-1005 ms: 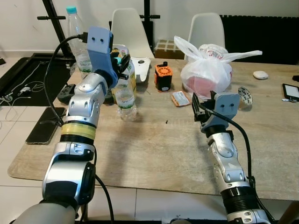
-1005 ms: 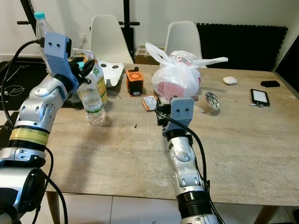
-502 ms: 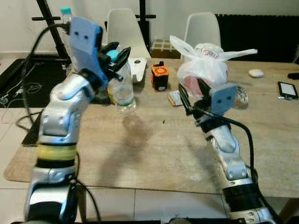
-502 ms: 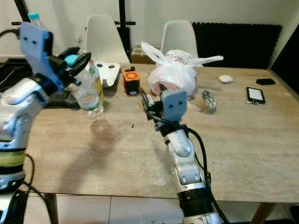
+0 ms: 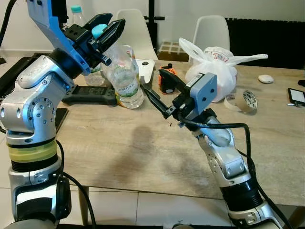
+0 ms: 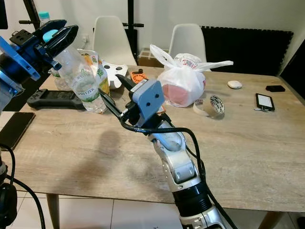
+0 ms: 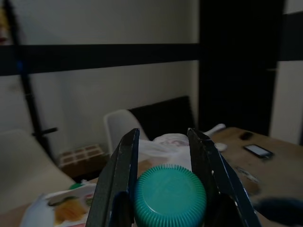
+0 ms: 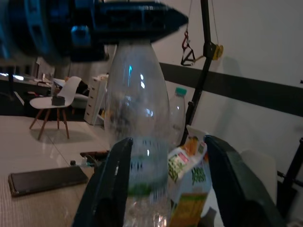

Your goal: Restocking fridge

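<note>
Left gripper is raised above the wooden table and grasps a clear plastic bottle at its neck; its two black fingers close on both sides of the turquoise cap, as the left wrist view shows clearly; the bottle hangs tilted from this grip, its bottom toward the table, and I cannot tell if the bottom touches the surface; right gripper reaches across the table toward the lower part of the same bottle; its fingers are spread apart, one on each side of the bottle body in the right wrist view, and they do not clamp it; just behind the bottle stands a juice carton with a green and yellow print; a second bottle with a light blue cap stands farther back on the robot's left; a black game controller lies near it on the table; more to the right are an orange and black small object, a tied white plastic bag, a roll of tape, a white computer mouse and a phone; two white chairs stand behind the table.
</note>
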`<state>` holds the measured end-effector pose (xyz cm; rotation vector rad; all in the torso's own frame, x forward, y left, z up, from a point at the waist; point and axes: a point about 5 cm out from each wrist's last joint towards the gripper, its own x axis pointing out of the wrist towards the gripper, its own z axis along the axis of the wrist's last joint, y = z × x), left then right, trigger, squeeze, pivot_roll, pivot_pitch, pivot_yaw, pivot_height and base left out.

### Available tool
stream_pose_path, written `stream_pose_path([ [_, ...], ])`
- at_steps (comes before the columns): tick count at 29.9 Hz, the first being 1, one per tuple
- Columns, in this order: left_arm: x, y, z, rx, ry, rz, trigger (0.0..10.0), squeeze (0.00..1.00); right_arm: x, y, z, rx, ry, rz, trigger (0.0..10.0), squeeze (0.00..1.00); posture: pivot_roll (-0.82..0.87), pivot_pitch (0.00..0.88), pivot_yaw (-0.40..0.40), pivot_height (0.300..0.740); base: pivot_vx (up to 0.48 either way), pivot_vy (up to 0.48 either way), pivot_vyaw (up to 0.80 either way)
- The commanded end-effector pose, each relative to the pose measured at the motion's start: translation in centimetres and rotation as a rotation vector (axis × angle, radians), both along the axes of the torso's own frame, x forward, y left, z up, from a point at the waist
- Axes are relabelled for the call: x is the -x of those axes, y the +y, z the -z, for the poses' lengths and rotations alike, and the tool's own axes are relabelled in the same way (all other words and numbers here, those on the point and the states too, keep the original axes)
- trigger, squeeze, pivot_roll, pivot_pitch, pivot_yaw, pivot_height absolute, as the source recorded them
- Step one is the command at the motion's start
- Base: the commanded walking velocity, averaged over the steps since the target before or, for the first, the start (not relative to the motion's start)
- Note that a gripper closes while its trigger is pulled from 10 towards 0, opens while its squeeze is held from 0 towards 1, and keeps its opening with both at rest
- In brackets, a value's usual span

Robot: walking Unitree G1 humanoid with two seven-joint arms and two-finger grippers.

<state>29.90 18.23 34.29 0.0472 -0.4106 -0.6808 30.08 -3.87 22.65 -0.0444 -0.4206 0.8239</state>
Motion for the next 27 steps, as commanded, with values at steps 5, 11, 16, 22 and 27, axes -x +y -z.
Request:
stream_pose_path([
  [5,1.1,-0.7,-0.4,-0.071,0.001,0.064,10.0,0.00,0.1,1.2,0.0,0.042,0.018,-0.109,10.0,1.00,0.08,0.000,-0.081,0.740,0.000,0.000,0.00],
  [11,1.5,-1.1,-0.7,-0.080,0.001,0.100,10.0,0.00,-0.3,1.5,0.2,0.049,0.045,-0.080,10.0,1.00,0.09,0.000,-0.086,0.740,0.000,0.000,0.00],
  [16,1.6,-1.4,-0.7,-0.094,0.003,0.119,10.0,0.00,-0.3,2.3,1.4,0.107,0.093,-0.117,10.0,0.00,0.09,0.000,-0.088,0.740,0.000,0.000,0.00],
  [22,2.1,-2.2,-0.7,-0.090,-0.001,0.174,10.0,0.00,-0.7,2.8,1.9,0.114,0.127,-0.103,10.0,0.00,0.09,0.000,-0.090,0.740,0.000,0.000,0.00],
  [27,2.2,-2.9,-0.2,-0.085,0.014,0.198,10.0,0.00,-1.1,3.2,1.9,0.092,0.152,-0.086,10.0,0.00,0.09,0.000,-0.090,0.740,0.000,0.000,0.00],
])
